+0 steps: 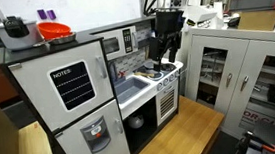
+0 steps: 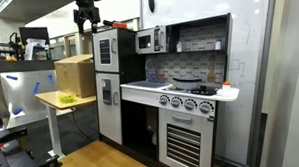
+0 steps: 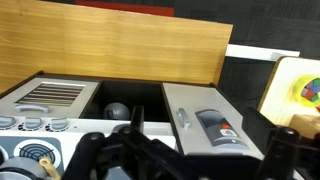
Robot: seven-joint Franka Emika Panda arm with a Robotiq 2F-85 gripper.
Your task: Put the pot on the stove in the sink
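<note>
The toy kitchen's stove [image 2: 189,92] is at the right end of the white counter, with the sink [image 1: 134,88] to its left. A small dark pot [image 2: 203,89] sits on the stove; it also shows in an exterior view [image 1: 158,73] just under my gripper. My gripper [image 1: 166,56] hangs near the fridge, apart from the pot, and it also shows high up in an exterior view [image 2: 87,21]. In the wrist view the gripper [image 3: 205,150] is open and empty, with its dark fingers spread. That view shows a stove burner [image 3: 35,157] at lower left. The pot is not clear there.
A white fridge [image 1: 80,102] stands left of the sink, with a grey pot and an orange bowl [image 1: 55,32] on top. A microwave [image 2: 149,39] and backsplash rise behind the counter. The oven door [image 3: 50,95] is below the stove. Metal cabinets [image 1: 227,69] stand to the right.
</note>
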